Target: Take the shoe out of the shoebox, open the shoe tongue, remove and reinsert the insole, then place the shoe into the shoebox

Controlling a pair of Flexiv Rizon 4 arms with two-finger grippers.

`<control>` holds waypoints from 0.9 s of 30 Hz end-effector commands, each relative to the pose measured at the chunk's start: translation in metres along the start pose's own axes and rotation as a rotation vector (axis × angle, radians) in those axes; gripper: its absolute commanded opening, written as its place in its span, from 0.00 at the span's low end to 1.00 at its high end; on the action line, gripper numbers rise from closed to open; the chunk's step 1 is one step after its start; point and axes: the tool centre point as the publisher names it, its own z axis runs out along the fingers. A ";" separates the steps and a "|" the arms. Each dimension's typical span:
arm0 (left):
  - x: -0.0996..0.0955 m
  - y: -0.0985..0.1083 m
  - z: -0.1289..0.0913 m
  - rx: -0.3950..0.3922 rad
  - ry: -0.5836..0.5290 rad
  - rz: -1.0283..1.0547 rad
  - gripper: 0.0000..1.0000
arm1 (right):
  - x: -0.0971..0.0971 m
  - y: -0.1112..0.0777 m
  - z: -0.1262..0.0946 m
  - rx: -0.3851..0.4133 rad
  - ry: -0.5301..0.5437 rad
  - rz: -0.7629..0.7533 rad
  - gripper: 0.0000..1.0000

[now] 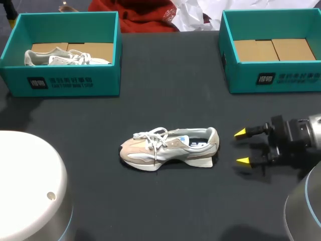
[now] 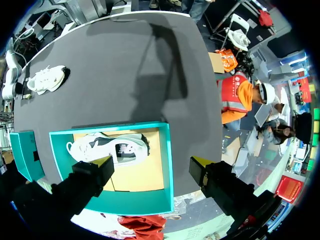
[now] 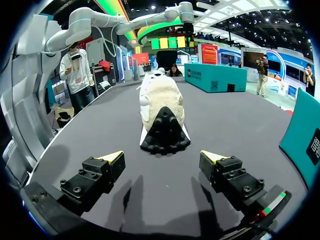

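- Right gripper (image 1: 242, 147): jaws wide apart and holding nothing. It lies level with the table (image 1: 165, 201), just beyond the shoe's heel, apart from it, with both yellow tips pointing at it.
- Shoe (image 1: 168, 148): beige and white, upright on its sole at mid-table, toe toward the left arm's side. In the right wrist view the heel sits centred ahead of the open fingers.
- Step in hand (judged): the shoe is out of its box and the tongue is not yet opened. A straight advance would bring the fingers to either side of the heel. Closing low on the heel counter should steady the shoe without crushing the collar. The opening and laces (image 1: 155, 138) would then be free for the other arm.
- Left gripper (image 2: 151, 161): fingers spread wide, nothing between them. It hangs above the left shoebox (image 1: 75, 80), well apart from the shoe on the table.
- Second shoe (image 1: 65, 57): lying in the left shoebox. A mistaken grasp is possible here.
- Right shoebox (image 1: 281, 78): cardboard floor in view, at the table's far side. Neither box stands between the right gripper and the heel.
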 end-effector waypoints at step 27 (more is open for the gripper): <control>0.000 0.000 0.000 0.000 0.002 0.001 1.00 | 0.004 0.005 0.022 -0.017 -0.024 -0.020 1.00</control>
